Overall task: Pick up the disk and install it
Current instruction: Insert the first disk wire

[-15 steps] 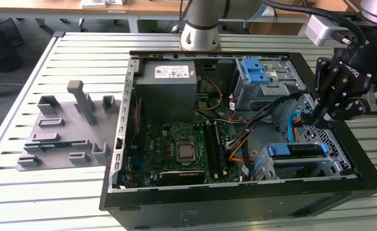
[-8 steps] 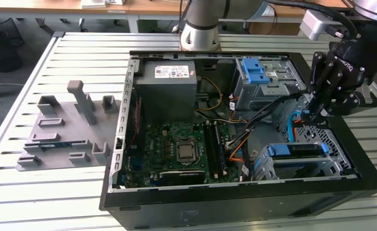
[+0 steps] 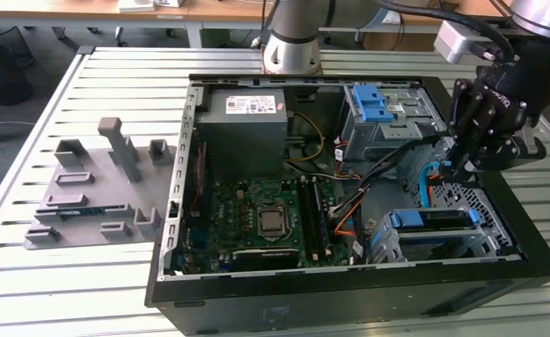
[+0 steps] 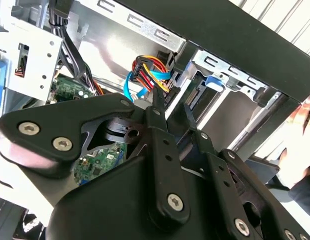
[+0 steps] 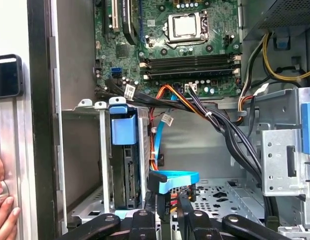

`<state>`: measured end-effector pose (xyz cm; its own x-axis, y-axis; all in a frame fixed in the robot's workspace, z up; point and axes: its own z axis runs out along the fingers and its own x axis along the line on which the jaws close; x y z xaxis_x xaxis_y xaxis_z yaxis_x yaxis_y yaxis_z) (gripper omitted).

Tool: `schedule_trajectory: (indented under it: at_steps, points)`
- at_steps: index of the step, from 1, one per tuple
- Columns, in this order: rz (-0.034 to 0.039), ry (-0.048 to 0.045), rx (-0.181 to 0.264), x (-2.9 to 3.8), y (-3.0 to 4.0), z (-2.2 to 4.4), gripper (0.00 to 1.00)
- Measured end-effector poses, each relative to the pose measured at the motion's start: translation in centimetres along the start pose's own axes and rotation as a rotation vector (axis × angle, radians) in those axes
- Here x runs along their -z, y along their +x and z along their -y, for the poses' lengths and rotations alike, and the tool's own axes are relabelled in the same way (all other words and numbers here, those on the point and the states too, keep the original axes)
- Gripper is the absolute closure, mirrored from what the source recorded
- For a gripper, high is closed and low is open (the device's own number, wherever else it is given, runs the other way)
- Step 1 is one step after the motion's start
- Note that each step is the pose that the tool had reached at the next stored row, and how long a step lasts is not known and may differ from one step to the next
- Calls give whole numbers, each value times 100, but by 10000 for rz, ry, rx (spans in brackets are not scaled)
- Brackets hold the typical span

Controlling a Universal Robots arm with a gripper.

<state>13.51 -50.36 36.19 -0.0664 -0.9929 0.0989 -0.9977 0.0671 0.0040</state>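
gripper (image 3: 453,172) fingers are part open at a cable connector; disk (image 3: 431,219) sits on edge in its cage.

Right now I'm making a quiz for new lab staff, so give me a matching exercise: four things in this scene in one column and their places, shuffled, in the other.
Things:
1. disk
2. power-supply box
3. grey moulded tray
4. gripper

Places:
A. inside the case, in the corner nearest the arm's base
B. above the case's side at the exterior view's right
C. in the drive cage, framed by a blue bracket
D. on the slatted table, outside the case

Pairs: 1-C, 2-A, 3-D, 4-B
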Motion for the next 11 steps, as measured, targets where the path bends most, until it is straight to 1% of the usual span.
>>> schedule_trajectory:
  at_steps: [11]
  points:
    - [-1,-3,-27,-49,-5,1,69]
